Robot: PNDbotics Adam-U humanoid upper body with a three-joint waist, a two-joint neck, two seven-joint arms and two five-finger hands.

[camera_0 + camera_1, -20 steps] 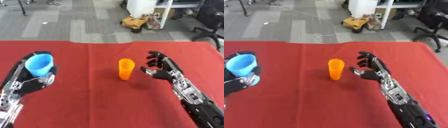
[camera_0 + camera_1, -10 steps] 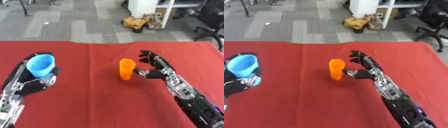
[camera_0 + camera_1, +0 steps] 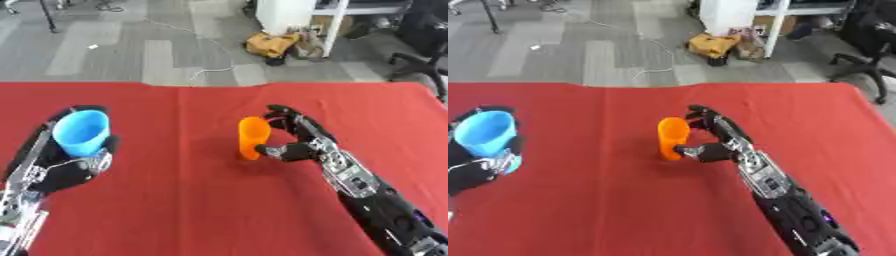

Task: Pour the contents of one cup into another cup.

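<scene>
Your table (image 3: 201, 210) is covered in red cloth and fills the near part of the scene, with grey office floor beyond its far edge.

Your right arm (image 3: 376, 202) comes in from the near right corner and stretches toward the middle of the table. Your left arm (image 3: 26, 192) comes up the left edge.

Your left hand (image 3: 74, 167) sits at the left side of the table with its fingers curled round the blue cup (image 3: 82, 132). You hold that cup upright, its open mouth facing up, and from here you cannot tell what is inside it.

Your right hand (image 3: 297, 142) is at the middle of the table, just to the right of the orange cup (image 3: 252, 137). Its fingers are spread and bent toward the cup: the upper fingers reach the rim on the far right side, and the thumb comes in low against the cup's right wall. The hand is not closed round it.

The orange cup stands upright on the cloth near the centre, well apart from the blue cup on the left.
</scene>
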